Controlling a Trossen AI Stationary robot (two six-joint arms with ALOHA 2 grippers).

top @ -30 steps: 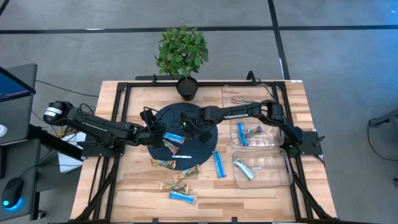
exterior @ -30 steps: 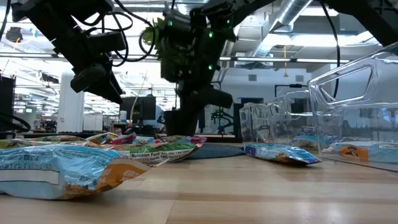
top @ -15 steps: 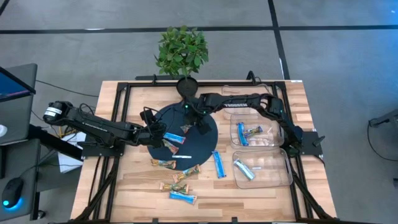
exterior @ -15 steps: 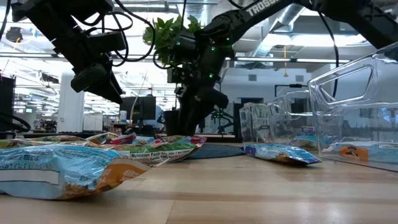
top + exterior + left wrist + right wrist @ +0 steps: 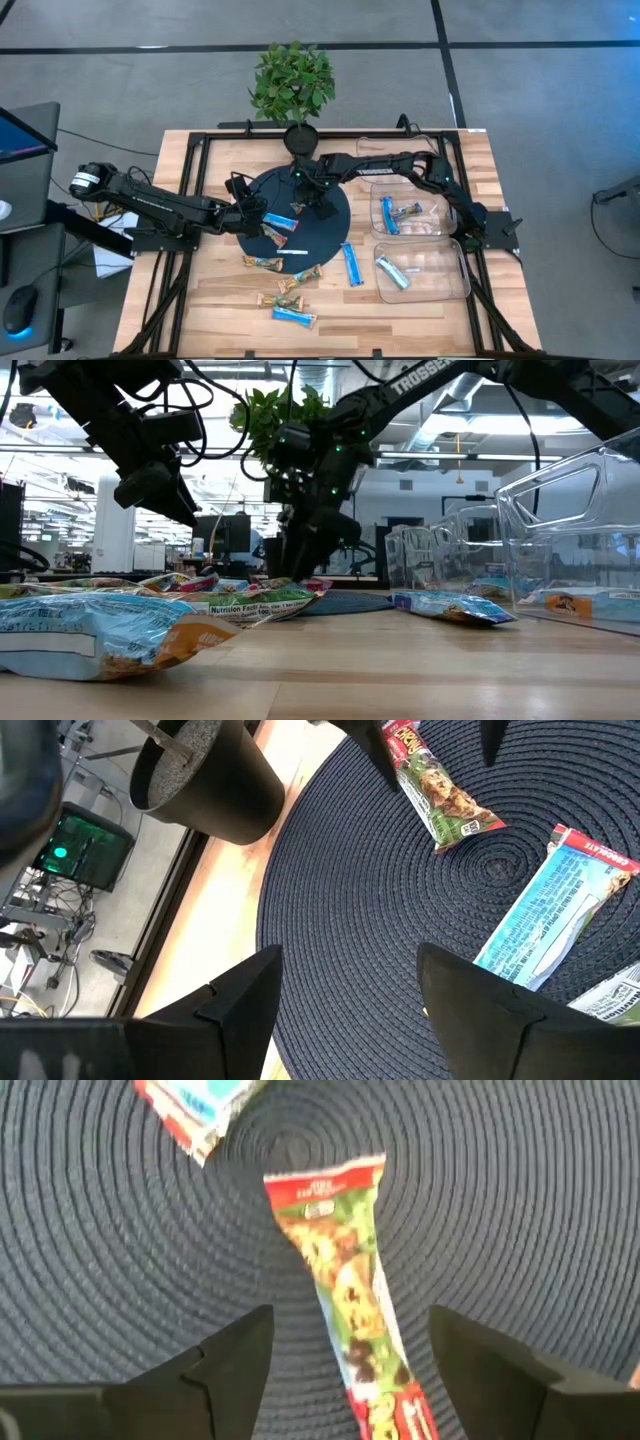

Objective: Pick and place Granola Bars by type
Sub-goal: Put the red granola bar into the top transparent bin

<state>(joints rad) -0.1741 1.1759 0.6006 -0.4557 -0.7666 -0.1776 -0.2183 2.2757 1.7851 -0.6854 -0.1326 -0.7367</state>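
A green-and-red granola bar (image 5: 345, 1280) lies flat on the round dark woven mat (image 5: 322, 236). My right gripper (image 5: 350, 1320) hangs open just above it, a finger on either side and touching nothing. It sits over the far part of the mat (image 5: 308, 200). A blue granola bar (image 5: 280, 222) lies on the mat beside it. My left gripper (image 5: 256, 213) hovers open over the mat's left edge, nothing between its fingers (image 5: 350, 960). More bars (image 5: 290, 298) lie on the wood near the front edge. One blue bar (image 5: 352, 265) lies right of the mat.
Three clear plastic bins stand at the right. The middle one (image 5: 430, 228) and the near one (image 5: 440, 280) hold bars. A potted plant (image 5: 296, 95) stands at the far edge behind the mat. Black frame rails run along the table's left and right sides.
My right gripper has opened and come down closer to the mat. It now hangs over the green-and-red bar, which lies flat on the mat. My left gripper has kept still.
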